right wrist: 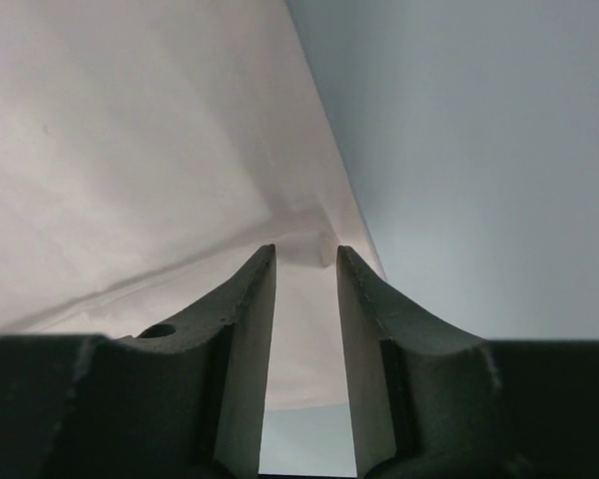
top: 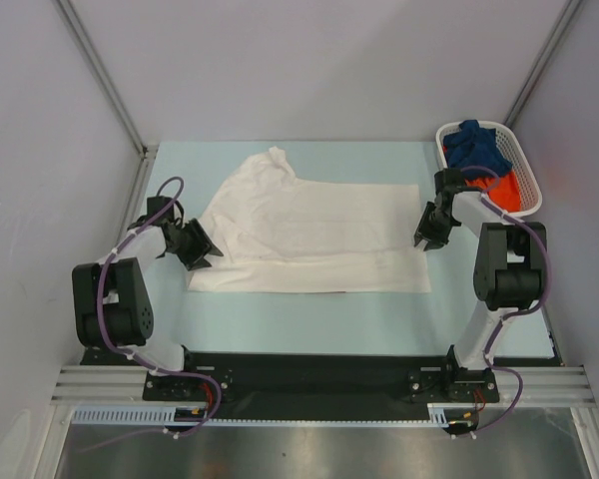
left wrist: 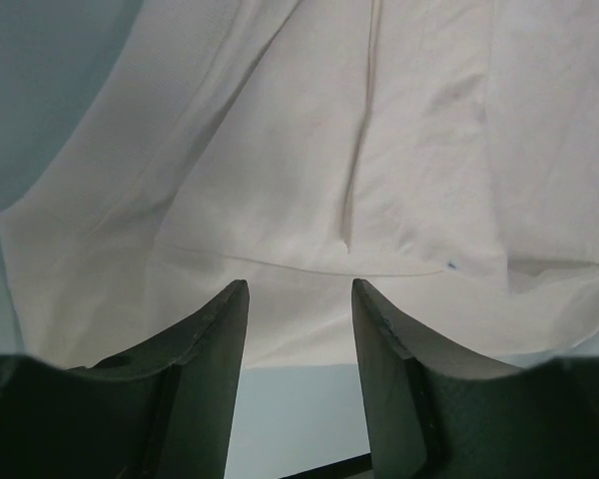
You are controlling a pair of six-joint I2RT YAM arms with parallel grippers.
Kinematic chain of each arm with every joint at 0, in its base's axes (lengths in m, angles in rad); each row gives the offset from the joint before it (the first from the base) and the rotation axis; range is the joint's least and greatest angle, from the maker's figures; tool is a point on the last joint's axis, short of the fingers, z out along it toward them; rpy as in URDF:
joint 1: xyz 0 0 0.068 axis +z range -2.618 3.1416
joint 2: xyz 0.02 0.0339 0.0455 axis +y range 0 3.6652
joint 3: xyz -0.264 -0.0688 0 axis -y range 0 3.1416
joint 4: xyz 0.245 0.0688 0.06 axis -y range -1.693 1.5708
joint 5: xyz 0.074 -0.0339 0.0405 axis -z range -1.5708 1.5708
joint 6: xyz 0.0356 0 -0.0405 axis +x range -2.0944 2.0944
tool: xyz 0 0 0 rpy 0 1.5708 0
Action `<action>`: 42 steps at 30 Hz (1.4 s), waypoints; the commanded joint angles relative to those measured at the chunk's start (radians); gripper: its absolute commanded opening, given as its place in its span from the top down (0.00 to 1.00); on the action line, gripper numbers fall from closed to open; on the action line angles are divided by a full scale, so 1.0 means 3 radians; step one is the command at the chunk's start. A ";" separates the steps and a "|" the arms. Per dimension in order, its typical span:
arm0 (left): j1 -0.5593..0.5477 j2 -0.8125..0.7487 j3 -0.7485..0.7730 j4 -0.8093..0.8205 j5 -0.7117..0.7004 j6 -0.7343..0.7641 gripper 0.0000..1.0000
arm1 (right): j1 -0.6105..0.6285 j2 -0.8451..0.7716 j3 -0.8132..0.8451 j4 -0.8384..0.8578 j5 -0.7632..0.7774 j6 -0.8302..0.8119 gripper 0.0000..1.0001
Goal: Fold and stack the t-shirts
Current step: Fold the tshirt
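Here, white t-shirt (top: 309,235) spread flat, jaws parted at both side edges.

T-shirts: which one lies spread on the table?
The white t-shirt, flat on the table; the dark blue t-shirt and orange t-shirt sit bunched in the basket.

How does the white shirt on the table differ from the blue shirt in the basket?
The white shirt lies spread out flat on the table; the blue shirt sits crumpled in the basket. The white shirt lies alone; the blue shirt rests against an orange one. Both are cloth.
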 commanded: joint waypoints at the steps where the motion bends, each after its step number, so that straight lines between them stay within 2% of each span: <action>1: 0.0009 0.0015 0.0021 0.0070 0.0022 0.0017 0.49 | 0.0072 0.0057 0.0073 0.0086 -0.0051 0.0001 0.64; 10: 0.0009 0.0051 0.0016 0.0013 -0.0126 -0.0003 0.50 | 0.0088 0.0129 0.0073 0.0071 0.0092 0.0006 0.71; 15: 0.0009 0.0133 0.0000 -0.0017 -0.0187 0.0048 0.53 | 0.0083 0.0119 0.0073 0.0030 0.0332 -0.0019 0.80; 17: 0.0009 0.0224 0.0005 -0.0022 -0.0198 0.0068 0.55 | 0.0088 0.0104 0.0073 0.0020 0.0353 -0.0019 0.89; 23: 0.0009 0.0297 0.0016 0.0008 -0.0254 0.0084 0.56 | 0.0108 -0.0147 0.0078 -0.0072 0.0419 0.0027 0.99; 30: 0.0009 0.0271 0.0000 0.0034 -0.0275 0.0074 0.56 | 0.0113 -0.0260 0.0068 -0.0134 0.0445 0.0114 1.00; 39: 0.0009 0.0057 0.0108 -0.0063 -0.0371 0.0150 0.55 | 0.0113 0.0164 0.0119 -0.0001 0.0568 0.0098 1.00; 42: 0.0004 -0.0163 0.0179 -0.0180 -0.0484 0.0191 0.53 | 0.0113 0.0221 0.0180 -0.0047 0.0608 0.0073 0.87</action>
